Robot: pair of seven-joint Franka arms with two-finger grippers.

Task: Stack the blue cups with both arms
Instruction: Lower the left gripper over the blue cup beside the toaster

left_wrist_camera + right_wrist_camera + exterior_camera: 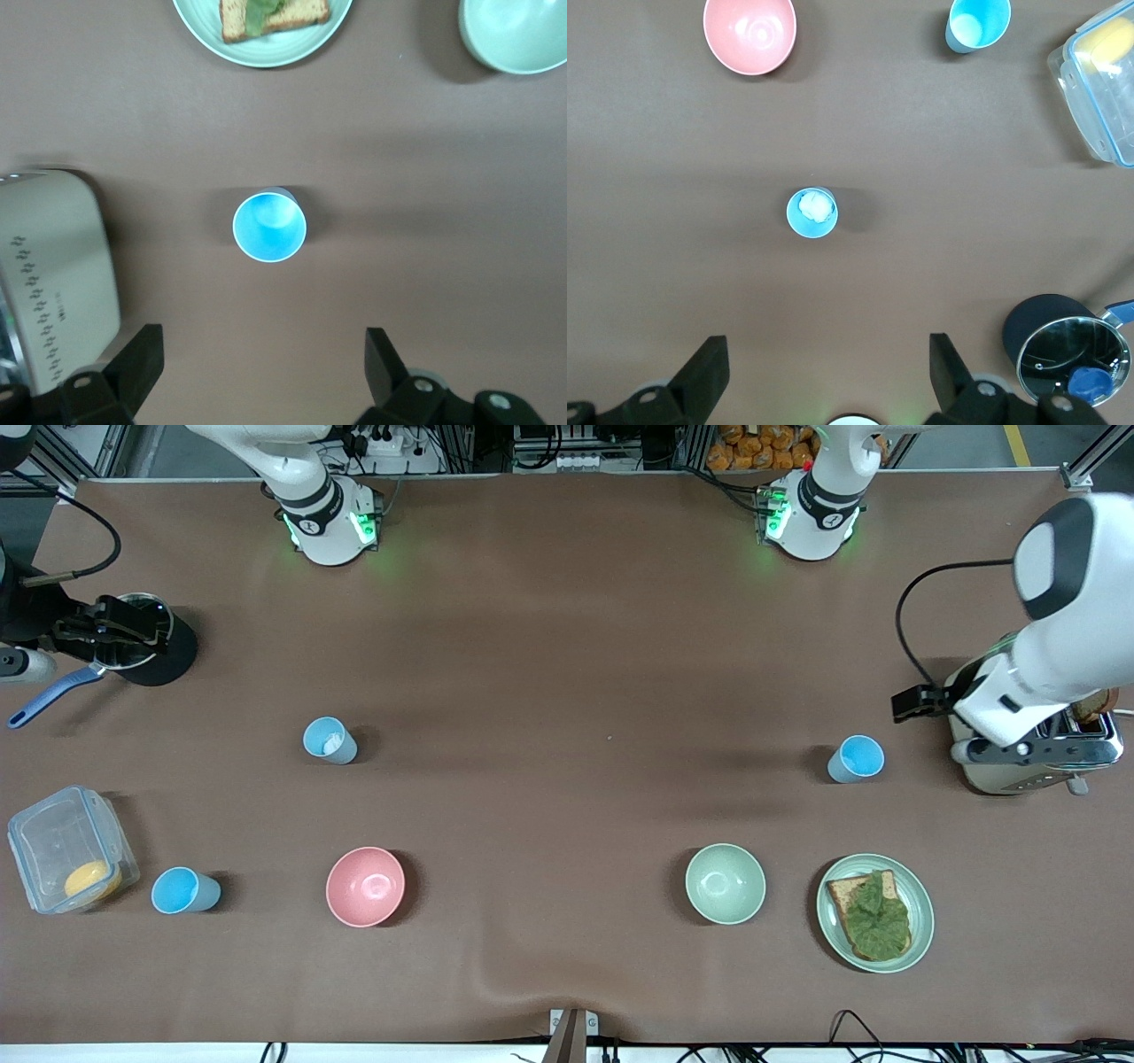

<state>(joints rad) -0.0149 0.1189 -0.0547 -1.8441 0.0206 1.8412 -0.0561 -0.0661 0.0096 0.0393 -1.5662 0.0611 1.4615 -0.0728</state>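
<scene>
While both arms hang high and nothing is stacked yet, three blue cups stand upright and well apart on the table. One cup (330,740) stands toward the right arm's end, farther from the front camera than the pink bowl (365,886), and it seems to hold something pale inside. A second cup (184,891) stands between that bowl and a clear box (71,861). The third cup (857,759) stands near the toaster (1035,748), toward the left arm's end.

The left gripper (264,372) hovers with its fingers spread wide, over bare table between the toaster and the third cup. The right gripper (828,376) is likewise spread wide, over the table beside a dark pot (1065,350), with the first cup ahead of it.

Judging from here, the risks are these: the thin tapered cups could tip or slide if a finger meets the rim off-centre; the left arm could brush the toaster on its way down; and the pale content in the first cup could stop another cup from seating, or spill if that cup is lifted and tilted.
</scene>
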